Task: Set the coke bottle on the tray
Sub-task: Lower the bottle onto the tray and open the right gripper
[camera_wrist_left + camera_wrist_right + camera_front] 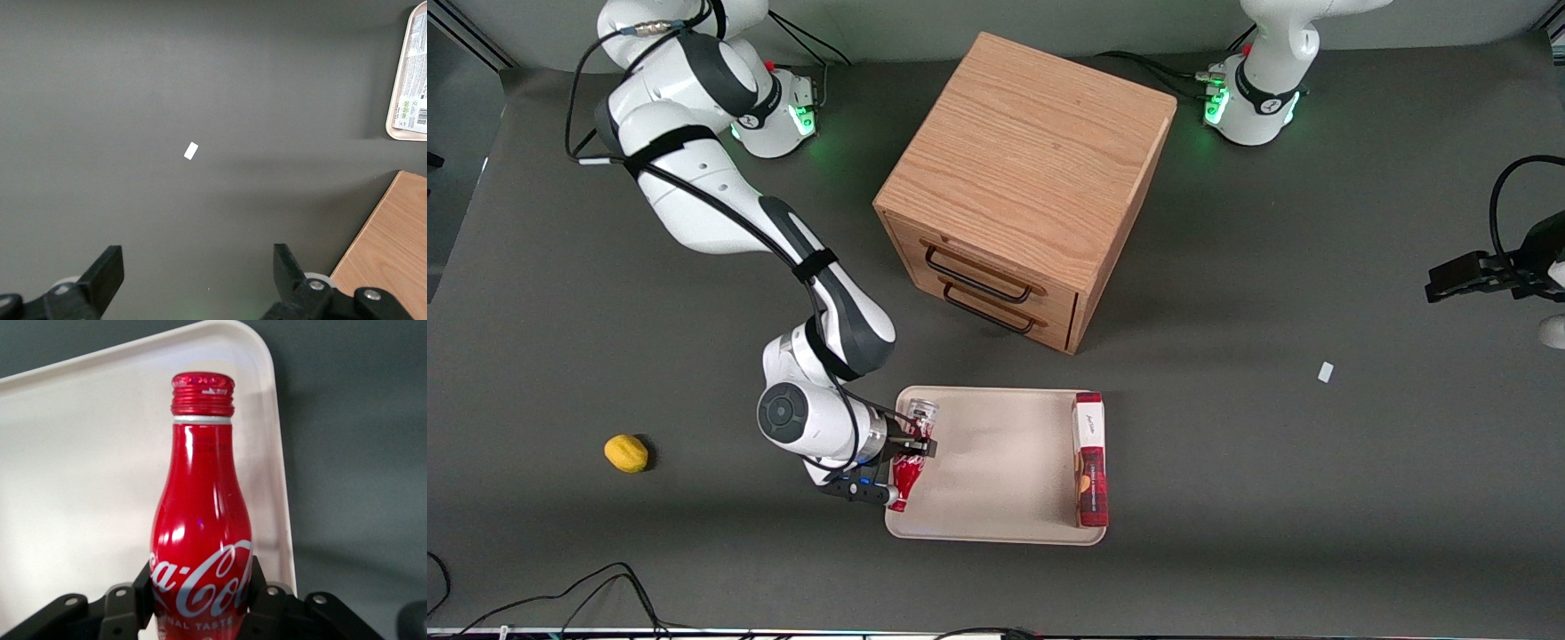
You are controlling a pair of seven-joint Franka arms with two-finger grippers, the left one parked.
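One gripper [200,603] clamps the bottle [200,520] low on its body; bottle lies flat over the tray [996,462] edge (working-arm end), neck toward the front camera; lowering remains.

Your dark grey table [1227,498] | wooden drawer cabinet [1023,178] | in front of it: tray [996,462] | toward working arm's end: lemon [626,452]; gripper [911,449] over tray's edge
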